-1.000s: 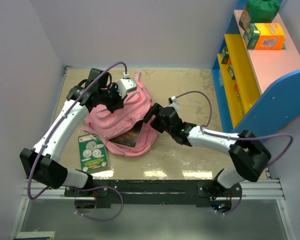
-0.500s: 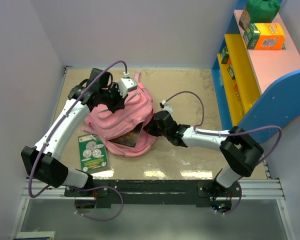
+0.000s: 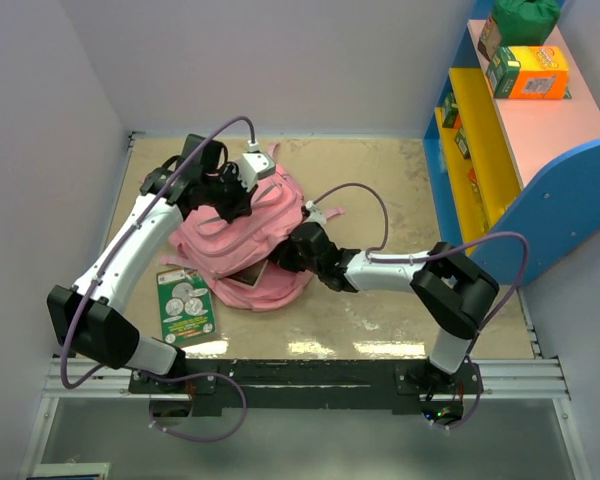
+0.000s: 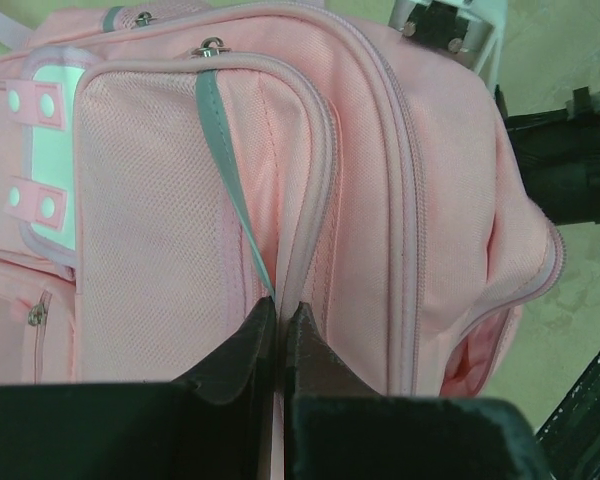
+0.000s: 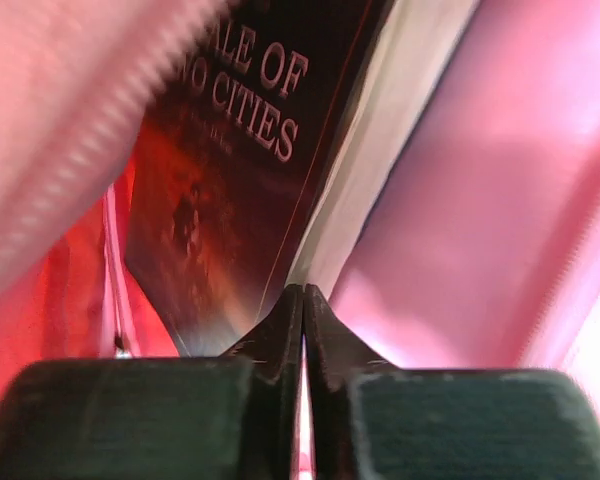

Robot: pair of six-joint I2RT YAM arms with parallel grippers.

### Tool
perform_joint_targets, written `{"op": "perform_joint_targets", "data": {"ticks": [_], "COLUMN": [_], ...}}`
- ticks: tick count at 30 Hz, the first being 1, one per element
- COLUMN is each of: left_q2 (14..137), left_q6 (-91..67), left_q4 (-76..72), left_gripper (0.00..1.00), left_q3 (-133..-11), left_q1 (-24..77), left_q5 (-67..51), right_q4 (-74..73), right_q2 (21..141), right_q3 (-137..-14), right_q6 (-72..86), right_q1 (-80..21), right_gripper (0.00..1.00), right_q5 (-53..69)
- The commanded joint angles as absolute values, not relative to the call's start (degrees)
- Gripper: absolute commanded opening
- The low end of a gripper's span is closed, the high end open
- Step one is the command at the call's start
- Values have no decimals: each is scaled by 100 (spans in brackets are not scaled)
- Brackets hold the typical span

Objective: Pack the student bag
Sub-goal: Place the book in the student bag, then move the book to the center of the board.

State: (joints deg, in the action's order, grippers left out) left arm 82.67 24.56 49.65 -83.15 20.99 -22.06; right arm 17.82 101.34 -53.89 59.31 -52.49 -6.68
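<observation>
Student bag (image 3: 215, 250): lying on table (image 3: 380, 180), left of centre, front pockets up, open along its near-right side.
Left gripper (image 4: 280, 308): at the bag's far end, fingers almost together, clamped on the piped seam of a front pocket.
Right gripper (image 5: 302, 292): fingers pressed together, nothing between them; tips inside the bag's opening, at the page edge of the book.
Book (image 5: 230, 190): dark cover, partly inside the bag.
Green booklet (image 3: 185, 305): flat on table, just near-left of the bag.
Shelf (image 3: 540, 130): far right, boxes on top.
</observation>
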Motion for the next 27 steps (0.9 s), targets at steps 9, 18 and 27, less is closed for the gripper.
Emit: {"op": "perform_joint_targets", "data": {"ticks": [9,18,27], "left_q2": [9114,9369,9141], "left_q6": [1644,1617,1714], "left_q4": [3191,3155,3269], "left_gripper": [0,0,0], "left_q3": [-9140,-9334,-9088], "left_q1": [1890,1513,1406], "left_q5": [-2022,-1810,-1977], "right_q4": [931,914,422], "right_q2": [7199,9393,11292], "right_q3": [-4377,-6002,-7751], "right_q6": [5292,4729,4254], "right_q1": [-6177,-7251,-7409], "right_gripper": [44,58,81], "right_q5": [-2101,-1099,-1230]}}
